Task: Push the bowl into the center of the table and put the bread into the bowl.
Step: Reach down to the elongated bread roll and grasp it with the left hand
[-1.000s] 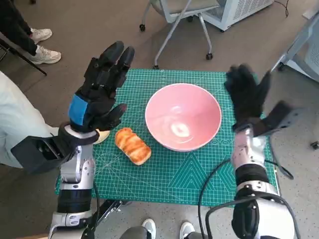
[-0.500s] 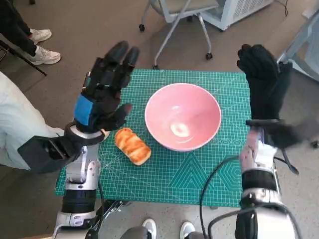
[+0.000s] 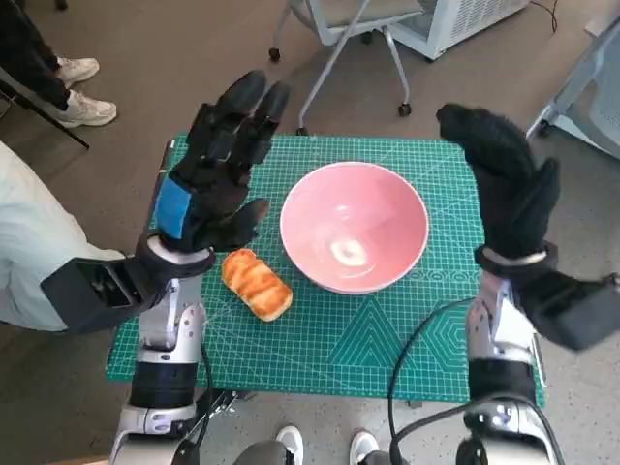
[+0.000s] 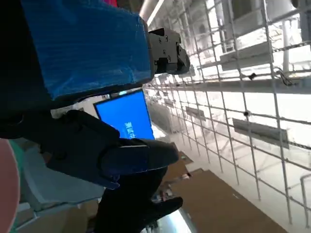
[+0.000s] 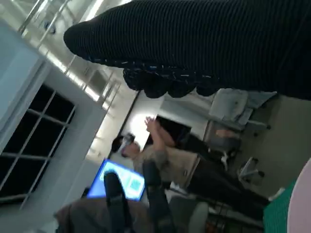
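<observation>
On the green gridded cutting mat (image 3: 329, 339) that covers the small table stands one round pink bowl (image 3: 355, 239), empty, a little toward one o'clock from the mat's middle. One golden-brown glazed bread roll (image 3: 257, 283) lies on the mat at about eight o'clock from the bowl, just beside its rim but not clearly touching it, its long axis running from ten toward four o'clock.

The black left hand with blue tape across its back (image 3: 211, 177) is raised above the mat at roughly nine to ten o'clock from the bowl, fingers spread wide and pointing toward twelve to one o'clock, holding nothing; the roll lies just below its wrist. The right hand in the black knitted glove (image 3: 504, 194) is lifted over the mat's edge at three o'clock from the bowl, fingers apart and empty, touching neither bowl nor roll.

The mat carries white printed lines and triangle patterns; any lettering on it is too small to read. In the left wrist view a bright blue screen (image 4: 125, 116) shows a few pale characters, too blurred to make out. The right wrist view shows a second blue screen (image 5: 119, 180) and one person (image 5: 170, 162) with raised hands. In the head view two white trainers (image 3: 76, 89) rest on the floor at ten o'clock, and a wheeled chair base (image 3: 339, 44) stands at twelve o'clock.
</observation>
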Controlling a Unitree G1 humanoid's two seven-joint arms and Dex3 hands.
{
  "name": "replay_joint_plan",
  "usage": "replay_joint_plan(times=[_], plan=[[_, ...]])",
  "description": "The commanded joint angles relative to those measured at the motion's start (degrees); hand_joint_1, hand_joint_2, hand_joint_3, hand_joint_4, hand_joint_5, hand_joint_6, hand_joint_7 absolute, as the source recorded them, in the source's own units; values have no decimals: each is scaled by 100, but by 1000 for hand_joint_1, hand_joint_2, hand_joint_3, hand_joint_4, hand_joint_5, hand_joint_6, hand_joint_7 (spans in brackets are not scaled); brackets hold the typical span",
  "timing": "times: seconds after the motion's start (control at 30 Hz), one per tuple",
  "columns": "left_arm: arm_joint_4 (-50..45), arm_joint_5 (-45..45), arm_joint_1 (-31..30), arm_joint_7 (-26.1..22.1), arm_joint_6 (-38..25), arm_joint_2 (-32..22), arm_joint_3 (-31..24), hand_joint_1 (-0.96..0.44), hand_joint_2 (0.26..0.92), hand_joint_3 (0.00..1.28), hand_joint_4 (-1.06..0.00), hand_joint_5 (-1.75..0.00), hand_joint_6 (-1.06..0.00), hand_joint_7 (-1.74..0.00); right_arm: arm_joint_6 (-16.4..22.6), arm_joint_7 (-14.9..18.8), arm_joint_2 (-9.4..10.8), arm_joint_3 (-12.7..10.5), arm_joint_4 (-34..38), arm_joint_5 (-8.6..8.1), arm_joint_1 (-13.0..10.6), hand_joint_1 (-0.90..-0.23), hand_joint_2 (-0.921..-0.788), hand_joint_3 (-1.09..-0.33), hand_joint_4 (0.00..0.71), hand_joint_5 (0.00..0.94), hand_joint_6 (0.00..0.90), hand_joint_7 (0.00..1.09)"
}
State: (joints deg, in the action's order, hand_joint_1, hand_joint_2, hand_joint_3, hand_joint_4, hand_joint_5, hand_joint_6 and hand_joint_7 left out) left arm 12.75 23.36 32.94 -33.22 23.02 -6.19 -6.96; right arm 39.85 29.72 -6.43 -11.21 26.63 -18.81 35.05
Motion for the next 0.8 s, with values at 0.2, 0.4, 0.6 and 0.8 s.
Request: replay_joint_plan(times=[0.2,0.4,0.6,0.8], plan=[[-136,18,124,-19,-129,-39,41,-591,921,451,-113,-10,1,-456,-302,-104,28,113,-261,-13,-208,-697,-921,-747,194,5,140,359],[-180,26,119,-21,-191,-92,11,-597,921,436,-114,-10,1,-476,-358,-140,72,166,-231,-12,-165,-700,-921,-751,193,1,87,458],[-265,7,103,-60,-198,-208,-25,-600,921,419,-118,-11,1,-483,-433,-171,115,220,-251,-13,-160,-704,-921,-754,189,0,47,532],[-229,-601,128,-86,303,-782,-143,-603,921,406,-124,-14,1,-486,-496,-162,104,249,-300,-37,-201,-702,-921,-752,188,0,41,548]])
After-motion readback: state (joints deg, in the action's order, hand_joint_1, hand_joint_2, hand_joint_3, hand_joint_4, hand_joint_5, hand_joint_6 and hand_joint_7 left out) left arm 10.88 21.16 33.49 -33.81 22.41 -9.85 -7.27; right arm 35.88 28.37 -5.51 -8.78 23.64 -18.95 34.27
